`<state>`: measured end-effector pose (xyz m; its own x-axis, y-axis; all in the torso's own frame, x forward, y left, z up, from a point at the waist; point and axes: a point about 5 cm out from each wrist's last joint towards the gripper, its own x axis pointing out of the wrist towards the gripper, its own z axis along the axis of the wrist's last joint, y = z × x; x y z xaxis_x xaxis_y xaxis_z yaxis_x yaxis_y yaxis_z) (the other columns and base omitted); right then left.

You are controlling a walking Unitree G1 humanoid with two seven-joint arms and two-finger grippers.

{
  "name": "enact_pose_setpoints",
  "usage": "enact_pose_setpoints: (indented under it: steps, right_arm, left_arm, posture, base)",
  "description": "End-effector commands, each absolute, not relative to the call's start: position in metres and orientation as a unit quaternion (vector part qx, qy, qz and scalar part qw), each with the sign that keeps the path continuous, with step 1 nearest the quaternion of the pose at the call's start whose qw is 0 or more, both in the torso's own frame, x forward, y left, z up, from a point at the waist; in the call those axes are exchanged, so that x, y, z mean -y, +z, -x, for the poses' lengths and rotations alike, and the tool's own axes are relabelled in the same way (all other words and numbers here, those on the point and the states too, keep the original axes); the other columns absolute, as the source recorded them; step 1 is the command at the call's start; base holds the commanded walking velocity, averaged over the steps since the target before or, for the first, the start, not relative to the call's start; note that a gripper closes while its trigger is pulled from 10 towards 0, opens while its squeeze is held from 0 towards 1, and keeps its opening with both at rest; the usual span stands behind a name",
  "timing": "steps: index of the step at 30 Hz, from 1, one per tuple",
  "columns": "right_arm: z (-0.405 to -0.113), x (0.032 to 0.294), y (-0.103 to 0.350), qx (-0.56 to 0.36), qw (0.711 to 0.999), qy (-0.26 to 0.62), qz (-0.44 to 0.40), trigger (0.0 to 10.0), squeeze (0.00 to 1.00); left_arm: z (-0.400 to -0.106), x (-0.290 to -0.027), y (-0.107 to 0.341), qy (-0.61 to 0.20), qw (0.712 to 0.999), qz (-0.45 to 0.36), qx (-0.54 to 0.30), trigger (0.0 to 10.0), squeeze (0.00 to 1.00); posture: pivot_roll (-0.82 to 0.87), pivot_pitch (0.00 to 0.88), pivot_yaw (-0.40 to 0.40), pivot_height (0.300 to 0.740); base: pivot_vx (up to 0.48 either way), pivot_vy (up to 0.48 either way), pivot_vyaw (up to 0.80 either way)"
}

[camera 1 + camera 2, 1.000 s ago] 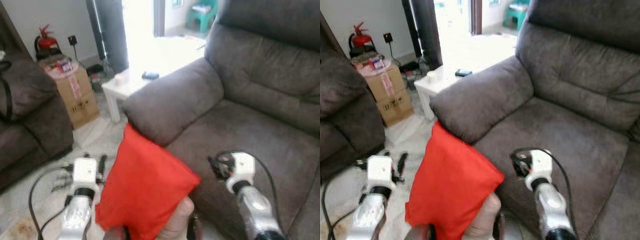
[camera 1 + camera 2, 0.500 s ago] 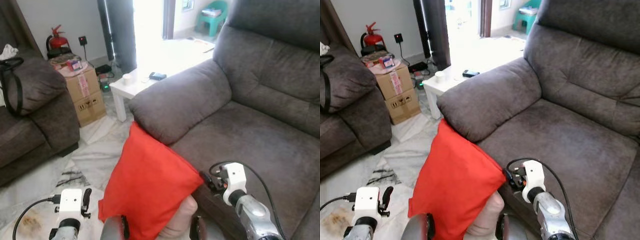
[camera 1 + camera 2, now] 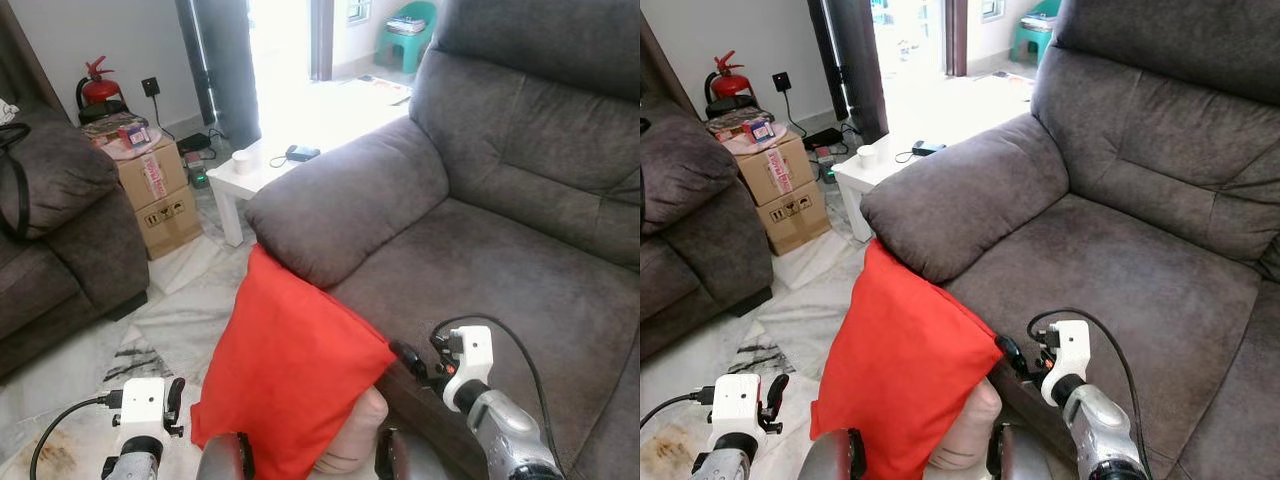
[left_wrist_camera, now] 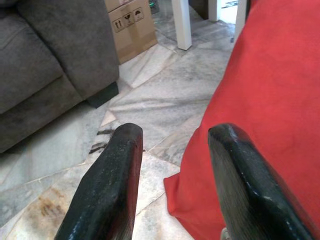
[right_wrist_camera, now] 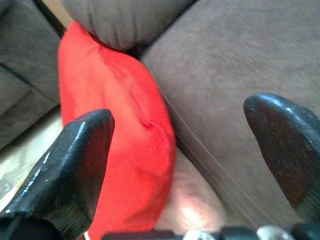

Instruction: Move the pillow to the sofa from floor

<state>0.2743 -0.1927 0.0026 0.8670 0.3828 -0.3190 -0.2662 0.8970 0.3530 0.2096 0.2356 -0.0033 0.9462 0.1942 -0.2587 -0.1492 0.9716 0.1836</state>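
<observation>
A red pillow (image 3: 290, 370) stands tilted on the floor, its top corner leaning on the front of the grey sofa's armrest (image 3: 350, 200). The sofa seat (image 3: 500, 280) lies to its right. My left gripper (image 4: 175, 132) is open, low and to the left of the pillow, and its right finger overlaps the red fabric in the left wrist view. My right gripper (image 5: 185, 117) is open wide at the pillow's right corner, by the seat's front edge. A pale rounded shape (image 3: 350, 445) sits under the pillow's lower edge.
A white side table (image 3: 270, 165) with a cup and a dark object stands behind the armrest. A cardboard box (image 3: 160, 195) and a fire extinguisher (image 3: 95, 85) are at the back left. A second grey sofa (image 3: 60, 240) is at the left, across marble floor (image 3: 190, 300).
The view has shifted. Over the last second my left arm has sunk lower in the picture. My right gripper has come a little closer to the pillow's right corner.
</observation>
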Motion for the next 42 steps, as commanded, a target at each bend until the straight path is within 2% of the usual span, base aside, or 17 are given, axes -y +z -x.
enact_pose_setpoints:
  steps: [1, 5, 8, 16, 17, 29, 39, 42]
  right_arm:
    - [-0.275, 0.193, 0.002, -0.198, 0.953, 0.167, -0.159, 10.0, 1.0]
    - [-0.275, 0.193, 0.002, -0.198, 0.953, 0.167, -0.159, 10.0, 1.0]
    - [-0.29, 0.165, 0.006, -0.208, 0.946, 0.194, -0.154, 10.0, 1.0]
    - [-0.304, 0.154, 0.013, -0.213, 0.949, 0.182, -0.144, 10.0, 1.0]
    - [-0.307, 0.153, 0.015, -0.211, 0.952, 0.176, -0.136, 10.0, 0.0]
    - [-0.303, 0.156, 0.005, -0.24, 0.957, 0.102, -0.126, 10.0, 0.0]
    - [-0.302, 0.144, 0.002, -0.259, 0.948, 0.123, -0.14, 10.0, 0.0]
    - [-0.3, 0.138, 0.001, -0.266, 0.94, 0.134, -0.167, 10.0, 0.0]
  left_arm:
    - [-0.209, -0.24, -0.003, 0.091, 0.983, -0.081, -0.14, 10.0, 0.0]
    - [-0.209, -0.24, -0.003, 0.091, 0.983, -0.081, -0.14, 10.0, 0.0]
    - [-0.231, -0.243, 0.017, 0.083, 0.989, -0.08, -0.097, 10.0, 0.0]
    - [-0.242, -0.243, 0.027, 0.084, 0.991, -0.077, -0.075, 10.0, 0.0]
    - [-0.243, -0.243, 0.028, 0.085, 0.991, -0.076, -0.073, 10.0, 0.0]
    - [-0.238, -0.239, 0.026, 0.085, 0.991, -0.069, -0.071, 10.0, 0.0]
    - [-0.234, -0.237, 0.026, 0.084, 0.992, -0.063, -0.073, 10.0, 0.0]
    - [-0.232, -0.236, 0.028, 0.085, 0.993, -0.053, -0.07, 10.0, 0.0]
  posture:
    - [0.05, 0.0, -0.001, 0.579]
    - [0.05, 0.0, -0.001, 0.579]
    - [0.08, 0.0, 0.004, 0.579]
    - [0.1, 0.0, -0.007, 0.579]
    - [0.1, 0.0, -0.013, 0.579]
    - [0.13, 0.0, -0.027, 0.579]
    - [0.16, 0.0, -0.048, 0.579]
    - [0.17, 0.0, -0.053, 0.579]
  base:
    - [0.0, 0.0, 0.0]
    - [0.0, 0.0, 0.0]
    - [0.0, 0.0, 0.0]
    - [0.0, 0.0, 0.0]
    - [0.0, 0.0, 0.0]
    - [0.0, 0.0, 0.0]
    - [0.0, 0.0, 0.0]
    - [0.0, 0.0, 0.0]
